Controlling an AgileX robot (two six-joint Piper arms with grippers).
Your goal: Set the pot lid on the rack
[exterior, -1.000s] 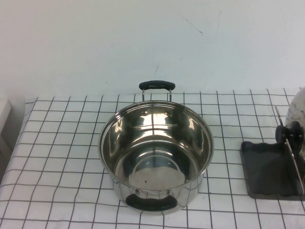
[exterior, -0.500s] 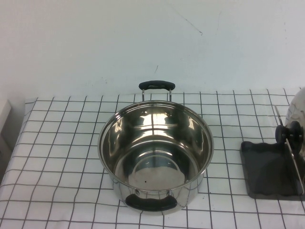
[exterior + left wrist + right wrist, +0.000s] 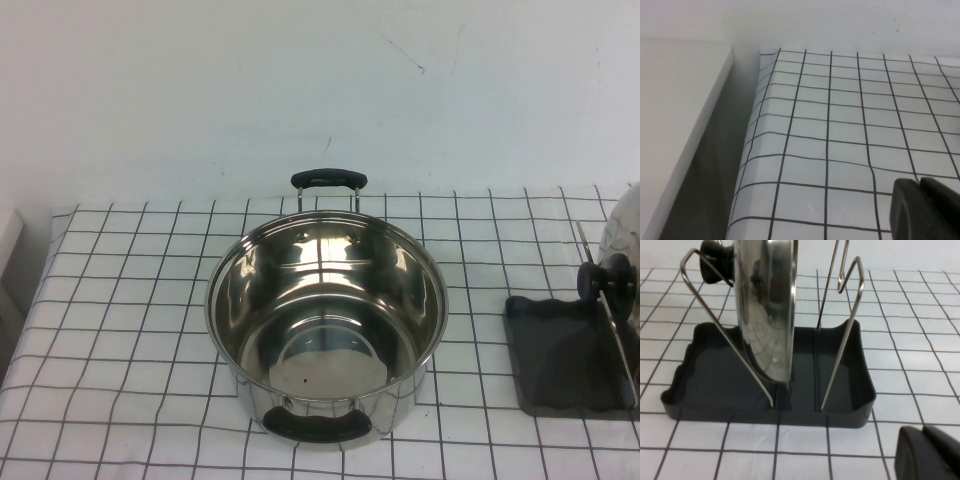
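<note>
The shiny domed steel pot lid (image 3: 767, 310) with its black knob stands on edge in the dark grey wavy-edged tray rack (image 3: 705, 390), between its wire bars, at the table's right side. The deep steel pot (image 3: 327, 325) sits mid-table, well apart. Right gripper (image 3: 930, 452) hangs just in front of the rack, left gripper (image 3: 925, 207) over bare checked cloth (image 3: 840, 125); both are fully shut on nothing.

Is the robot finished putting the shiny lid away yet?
It looks finished. The pot lid stands on edge between the wire bars of the rack, and the pot sits open. The right hand is near the rack, holding nothing; the left hand is over bare cloth. Nothing seems left.
</note>
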